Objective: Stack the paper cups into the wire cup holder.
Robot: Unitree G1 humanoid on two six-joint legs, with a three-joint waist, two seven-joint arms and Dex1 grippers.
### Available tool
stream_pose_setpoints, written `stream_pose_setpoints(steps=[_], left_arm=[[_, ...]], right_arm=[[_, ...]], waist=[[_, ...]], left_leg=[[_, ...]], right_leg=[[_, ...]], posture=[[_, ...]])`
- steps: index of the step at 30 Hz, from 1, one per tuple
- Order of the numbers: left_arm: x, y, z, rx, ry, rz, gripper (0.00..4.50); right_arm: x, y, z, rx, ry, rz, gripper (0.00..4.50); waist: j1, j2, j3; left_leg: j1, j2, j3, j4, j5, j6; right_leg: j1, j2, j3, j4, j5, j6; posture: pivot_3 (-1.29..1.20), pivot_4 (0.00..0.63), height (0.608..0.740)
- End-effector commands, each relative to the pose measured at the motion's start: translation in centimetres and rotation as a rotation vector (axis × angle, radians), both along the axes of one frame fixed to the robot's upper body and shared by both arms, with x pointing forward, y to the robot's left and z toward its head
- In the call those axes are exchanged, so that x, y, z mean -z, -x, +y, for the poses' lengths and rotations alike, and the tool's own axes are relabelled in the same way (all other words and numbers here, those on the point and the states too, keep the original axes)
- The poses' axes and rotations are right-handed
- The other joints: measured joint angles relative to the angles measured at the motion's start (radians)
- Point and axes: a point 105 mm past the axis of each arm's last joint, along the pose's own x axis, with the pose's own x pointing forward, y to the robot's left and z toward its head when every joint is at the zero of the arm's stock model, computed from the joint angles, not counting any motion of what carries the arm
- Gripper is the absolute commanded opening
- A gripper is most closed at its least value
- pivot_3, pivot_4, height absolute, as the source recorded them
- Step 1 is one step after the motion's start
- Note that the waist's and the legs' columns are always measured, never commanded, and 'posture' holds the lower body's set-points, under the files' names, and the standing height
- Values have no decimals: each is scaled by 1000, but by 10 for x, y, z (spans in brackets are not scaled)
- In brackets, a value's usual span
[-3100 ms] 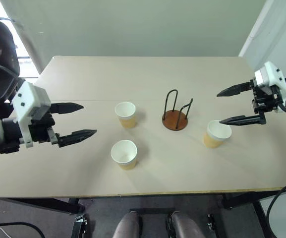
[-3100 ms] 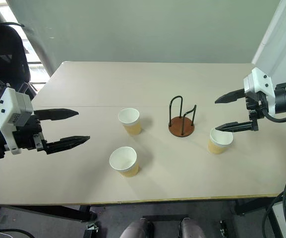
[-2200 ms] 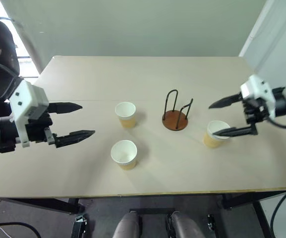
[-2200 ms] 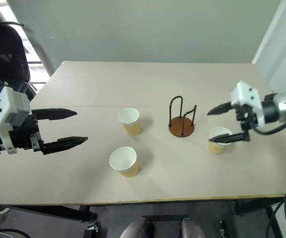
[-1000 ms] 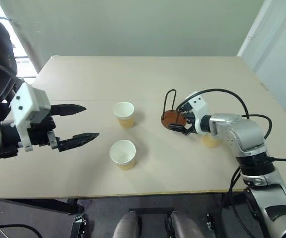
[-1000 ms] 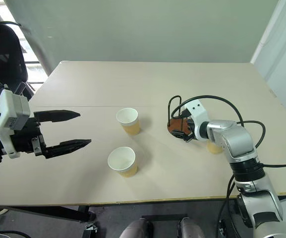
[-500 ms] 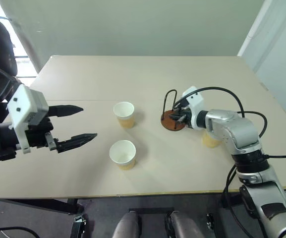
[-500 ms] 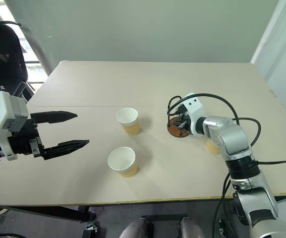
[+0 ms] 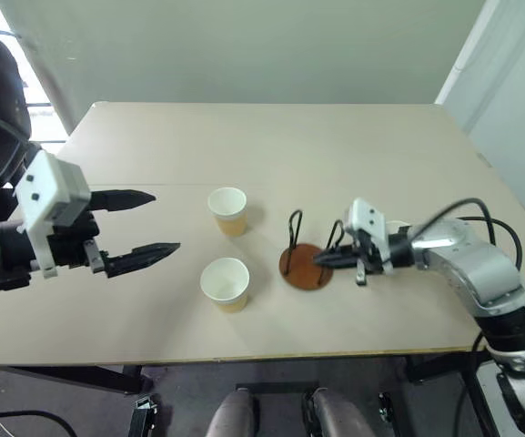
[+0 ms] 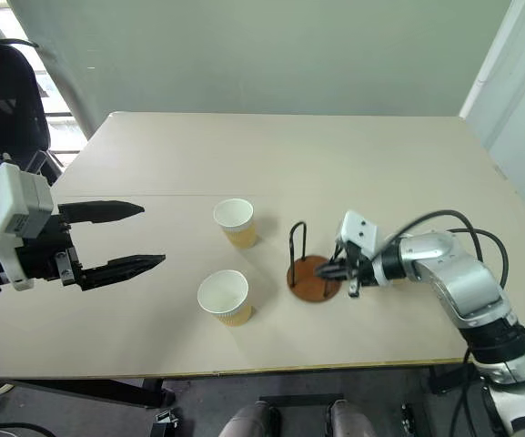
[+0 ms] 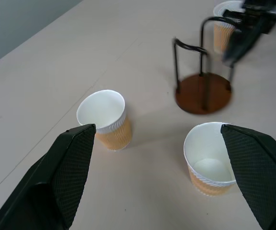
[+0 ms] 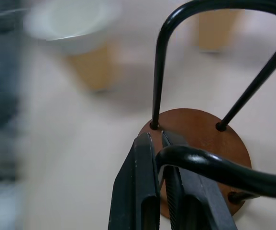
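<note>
wire cup holder (image 9: 306, 262) has slid toward the table's (image 9: 244, 137) near edge, right gripper (image 9: 324, 259) clamped on its wire loop; left gripper (image 9: 144, 224) hovers spread beside two paper cups (image 9: 227, 281)

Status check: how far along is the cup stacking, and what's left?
Done: nothing stacked yet; the wire cup holder stands empty. In hand: the right gripper is shut on one of the holder's wire loops, and the left gripper hangs open over the table. Left: all three paper cups, namely the far cup, the near cup and a third cup to the right of the holder.
</note>
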Motion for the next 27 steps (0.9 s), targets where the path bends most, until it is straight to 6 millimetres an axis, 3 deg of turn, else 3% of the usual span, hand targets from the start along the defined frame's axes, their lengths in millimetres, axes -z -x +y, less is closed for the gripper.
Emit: stream_pose_setpoints(steps=[1, 20, 24, 27], left_arm=[[-9, 0, -4, 24, -22, -38, 4500], [-9, 0, -7, 34, -29, -39, 4500], [-9, 1, -7, 33, -28, -39, 4500], [-9, 0, -6, 33, -27, -41, 4500]], right_arm=[[-8, 19, 7, -148, -7, -14, 24], [12, 11, 5, -241, 161, -103, 24], [12, 11, 6, -244, 176, -99, 1077], [9, 12, 7, -259, 190, -104, 2190]], waist=[[0, 0, 0], [-5, -1, 0], [-6, -1, 0], [-6, -1, 0]], left_leg=[[0, 0, 0, 0, 0, 0], [1, 1, 0, 1, 3, 1], [1, 1, 0, 1, 3, 1], [0, 1, 0, 1, 3, 1]], right_leg=[[0, 0, 0, 0, 0, 0], [0, 1, 0, 0, 2, -2], [1, 1, 0, 0, 2, -2], [0, 1, 0, 0, 2, -2]], posture=[[0, 150, 740], [0, 150, 740], [0, 150, 740], [0, 150, 740]])
